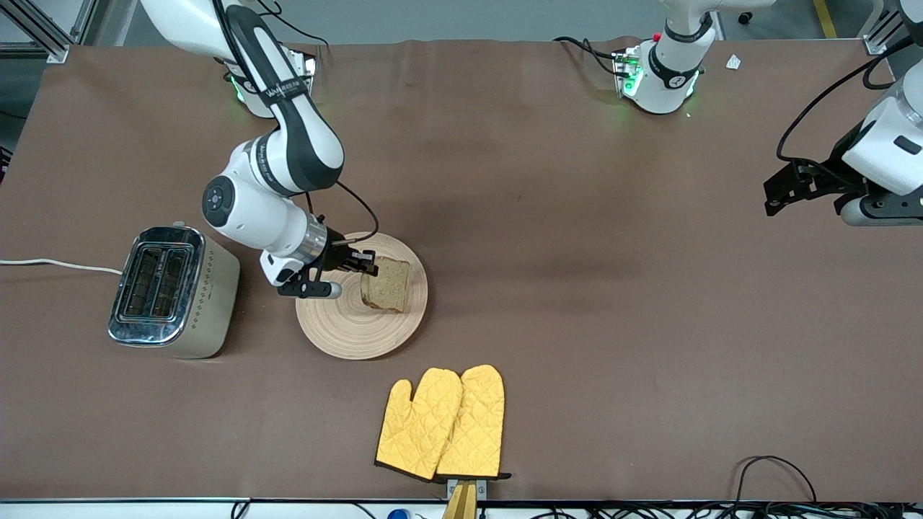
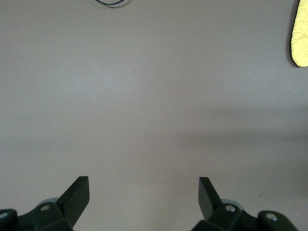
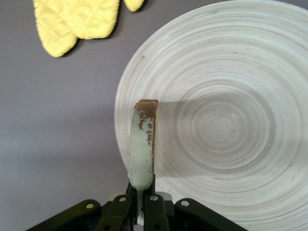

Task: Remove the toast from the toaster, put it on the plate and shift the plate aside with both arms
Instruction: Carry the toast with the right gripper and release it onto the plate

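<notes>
My right gripper [image 1: 368, 264] is shut on the toast [image 1: 386, 284], a brown speckled slice held on edge just above the round light-wood plate [image 1: 339, 328]. In the right wrist view the toast [image 3: 143, 149] stands edge-on between my fingers over the plate's rim [image 3: 231, 86]. My left gripper [image 1: 782, 189] is open and empty, held over bare table at the left arm's end; in the left wrist view its gripper [image 2: 143, 192] shows only brown table between the fingers.
A chrome toaster [image 1: 171, 290] stands beside the plate toward the right arm's end, its cord running off the table. Two yellow quilted oven mitts [image 1: 441, 423] lie nearer the front camera than the plate; they also show in the right wrist view [image 3: 77, 19].
</notes>
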Robot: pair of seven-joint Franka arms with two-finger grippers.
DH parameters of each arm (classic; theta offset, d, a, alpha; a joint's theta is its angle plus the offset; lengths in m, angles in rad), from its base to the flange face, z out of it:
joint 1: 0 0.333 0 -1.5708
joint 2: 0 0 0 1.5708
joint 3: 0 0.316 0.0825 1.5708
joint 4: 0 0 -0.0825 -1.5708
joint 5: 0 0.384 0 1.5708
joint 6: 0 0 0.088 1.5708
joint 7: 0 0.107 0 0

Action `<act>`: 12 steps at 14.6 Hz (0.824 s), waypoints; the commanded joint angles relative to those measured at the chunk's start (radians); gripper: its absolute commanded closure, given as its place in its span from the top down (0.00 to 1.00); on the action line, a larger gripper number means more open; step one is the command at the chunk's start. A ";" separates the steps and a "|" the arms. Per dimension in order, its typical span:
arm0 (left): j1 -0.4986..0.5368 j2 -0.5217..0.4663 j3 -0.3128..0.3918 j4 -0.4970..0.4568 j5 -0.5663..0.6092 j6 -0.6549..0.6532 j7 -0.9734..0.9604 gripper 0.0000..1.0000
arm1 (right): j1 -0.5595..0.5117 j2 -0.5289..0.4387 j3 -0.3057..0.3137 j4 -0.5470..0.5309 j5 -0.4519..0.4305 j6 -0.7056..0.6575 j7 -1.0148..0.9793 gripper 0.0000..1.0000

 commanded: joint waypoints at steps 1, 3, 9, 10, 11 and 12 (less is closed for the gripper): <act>0.006 -0.007 -0.006 0.001 0.017 -0.009 0.014 1.00 | -0.049 -0.027 -0.004 -0.075 0.027 0.007 -0.109 0.00; 0.006 -0.007 -0.006 -0.001 0.017 -0.009 0.014 1.00 | -0.086 -0.025 -0.004 -0.096 0.027 0.010 -0.166 0.00; 0.006 -0.005 -0.007 -0.036 -0.016 -0.084 0.020 1.00 | -0.117 0.015 -0.009 -0.109 0.027 0.019 -0.205 0.26; 0.006 -0.004 -0.007 -0.041 -0.038 -0.084 0.022 1.00 | -0.140 0.027 -0.009 -0.109 0.027 -0.001 -0.208 0.53; 0.006 0.009 -0.007 -0.041 -0.073 -0.083 0.022 1.00 | -0.163 0.034 -0.009 -0.109 0.025 -0.022 -0.218 0.68; 0.007 0.027 -0.007 -0.041 -0.125 -0.081 0.022 1.00 | -0.178 0.033 -0.010 -0.109 0.022 -0.028 -0.237 0.75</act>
